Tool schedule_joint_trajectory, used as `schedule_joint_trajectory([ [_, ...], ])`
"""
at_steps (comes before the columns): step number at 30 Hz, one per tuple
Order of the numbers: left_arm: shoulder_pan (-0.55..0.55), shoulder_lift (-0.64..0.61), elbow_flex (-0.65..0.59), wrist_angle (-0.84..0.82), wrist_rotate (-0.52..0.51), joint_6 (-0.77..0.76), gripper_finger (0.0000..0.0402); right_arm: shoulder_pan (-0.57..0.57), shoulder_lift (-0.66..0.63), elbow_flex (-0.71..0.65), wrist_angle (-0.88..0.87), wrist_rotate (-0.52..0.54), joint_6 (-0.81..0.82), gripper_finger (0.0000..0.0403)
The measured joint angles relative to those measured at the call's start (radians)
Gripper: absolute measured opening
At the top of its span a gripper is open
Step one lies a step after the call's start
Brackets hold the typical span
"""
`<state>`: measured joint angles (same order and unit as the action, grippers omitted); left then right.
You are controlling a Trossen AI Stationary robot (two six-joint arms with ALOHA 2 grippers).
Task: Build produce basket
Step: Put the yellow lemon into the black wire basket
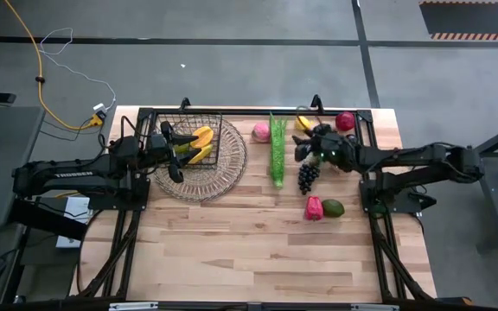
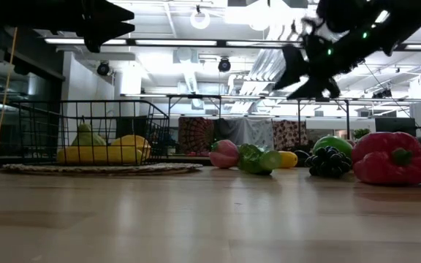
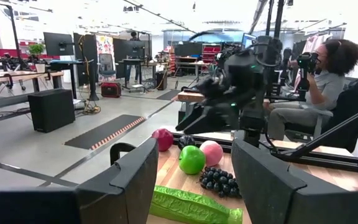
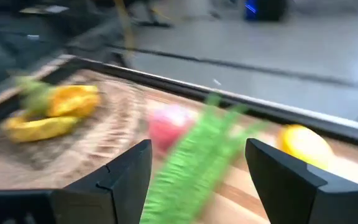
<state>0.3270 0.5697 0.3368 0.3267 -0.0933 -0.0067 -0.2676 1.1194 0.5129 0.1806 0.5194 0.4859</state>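
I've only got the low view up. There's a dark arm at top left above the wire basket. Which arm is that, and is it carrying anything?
Observer: That is the left gripper, over the basket. Its wrist view shows open fingers with nothing between them.
Operator: And the one at top right?
Observer: The right gripper, open and empty, raised just beyond the grapes.
Operator: What lies between the two?
Observer: From above, the long green stalk lies front to back on the table, with a pink peach between it and the wicker tray.
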Motion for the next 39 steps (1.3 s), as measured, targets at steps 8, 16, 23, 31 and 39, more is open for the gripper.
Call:
schedule_joint_trajectory([
  [8, 0.000, 0.000, 0.000, 0.000, 0.000, 0.000, 0.0193, -0.221, 0.045, 0.102, -0.284, -0.099, 0.011, 0.0249],
  [16, 0.000, 0.000, 0.000, 0.014, -0.006, 0.019, 0.0193, -0.364, 0.293, 0.331, -0.443, -0.266, -0.198, 0.0249],
  [23, 0.000, 0.000, 0.000, 0.014, -0.007, 0.018, 0.0193, -0.416, 0.535, 0.560, -0.606, -0.267, -0.369, 0.0249],
  [31, 0.000, 0.000, 0.000, 0.006, -0.007, 0.009, 0.0193, -0.458, 0.720, 0.728, -0.813, -0.260, -0.420, 0.0249],
  [39, 0.000, 0.000, 0.000, 0.006, -0.004, -0.008, 0.0193, -0.483, 0.785, 0.743, -0.826, -0.241, -0.441, 0.0249],
])
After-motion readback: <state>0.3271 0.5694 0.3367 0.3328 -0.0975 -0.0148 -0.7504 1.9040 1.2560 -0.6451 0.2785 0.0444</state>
